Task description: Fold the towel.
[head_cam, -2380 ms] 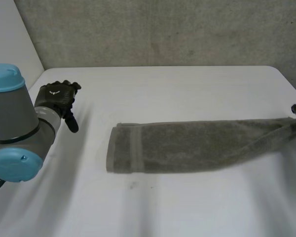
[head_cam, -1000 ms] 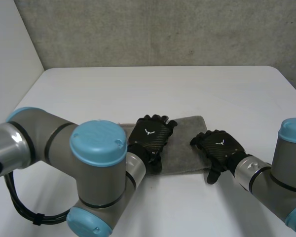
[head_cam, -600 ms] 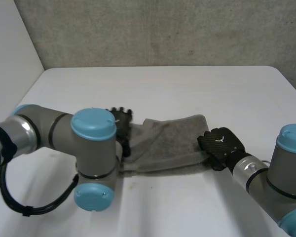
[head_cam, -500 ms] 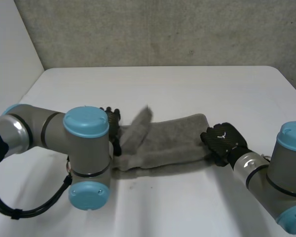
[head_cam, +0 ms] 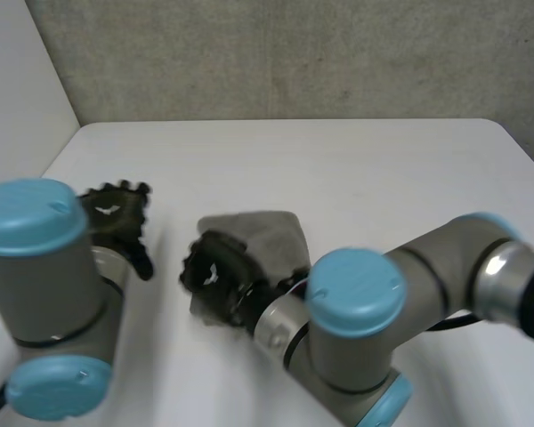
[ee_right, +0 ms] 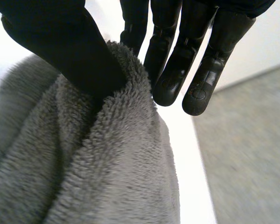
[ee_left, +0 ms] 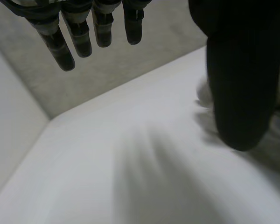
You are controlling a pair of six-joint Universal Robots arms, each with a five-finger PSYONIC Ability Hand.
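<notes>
**Grey towel, bunched short**

Heaped mid-way across the white surface, slightly left of centre. At its near-left end, right robot hand, thumb and fingers pinching a fold of pile. Further left and apart, left robot hand, fingers straight and spread, holding nothing.
</notes>
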